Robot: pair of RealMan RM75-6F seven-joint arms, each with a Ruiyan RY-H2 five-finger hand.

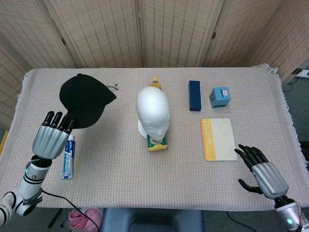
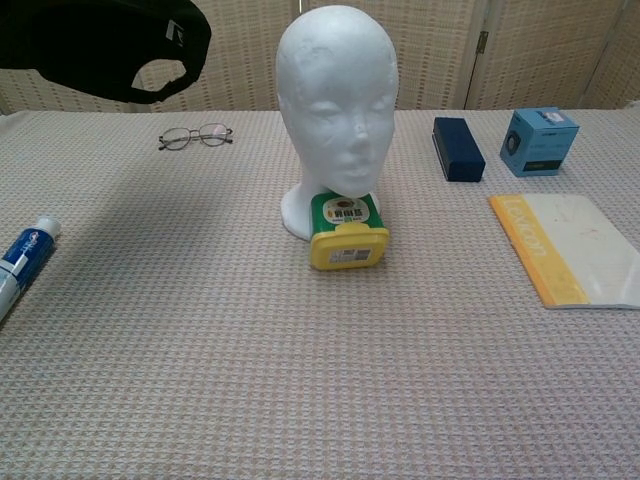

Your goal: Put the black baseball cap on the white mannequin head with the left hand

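The black baseball cap (image 1: 84,100) hangs in the air left of the white mannequin head (image 1: 153,114), held by its brim in my left hand (image 1: 50,137). In the chest view the cap (image 2: 100,45) sits at the top left corner, above table level and about level with the top of the mannequin head (image 2: 337,105); the left hand itself is out of that frame. The mannequin head stands upright at the table's middle, bare, facing me. My right hand (image 1: 263,173) hovers at the table's near right edge, fingers spread, holding nothing.
A yellow-and-green container (image 1: 157,142) lies against the mannequin's base. A toothpaste tube (image 1: 68,156) lies at the near left, glasses (image 2: 195,136) at the far left. A dark blue case (image 1: 194,95), a blue box (image 1: 220,96) and a yellow-edged notebook (image 1: 217,138) occupy the right.
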